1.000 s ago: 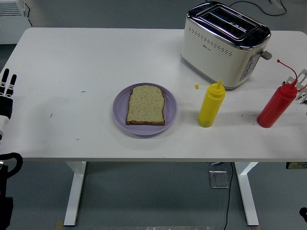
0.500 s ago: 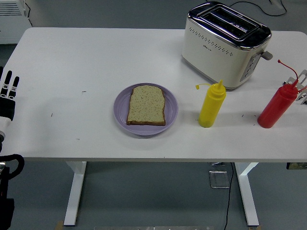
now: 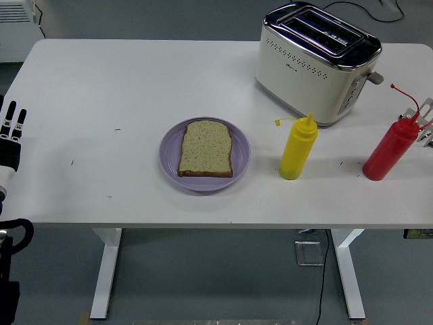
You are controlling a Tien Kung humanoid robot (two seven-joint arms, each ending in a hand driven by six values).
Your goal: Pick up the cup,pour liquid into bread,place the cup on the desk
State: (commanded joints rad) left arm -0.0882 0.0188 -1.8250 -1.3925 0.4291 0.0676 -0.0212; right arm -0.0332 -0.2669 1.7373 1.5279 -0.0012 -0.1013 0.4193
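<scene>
A slice of brown bread point(image 3: 206, 148) lies on a purple plate point(image 3: 168, 154) at the table's middle front. A yellow squeeze bottle point(image 3: 298, 149) stands upright to the right of the plate. A red squeeze bottle point(image 3: 387, 152) stands upright near the right edge. No cup shows. My right hand point(image 3: 426, 124) is out of view. My left hand point(image 3: 10, 134) rests at the left edge, fingers straight and empty, far from the plate.
A cream and chrome toaster point(image 3: 316, 61) stands at the back right, behind the yellow bottle. The white table point(image 3: 122, 88) runs from the left edge to the right edge of the view.
</scene>
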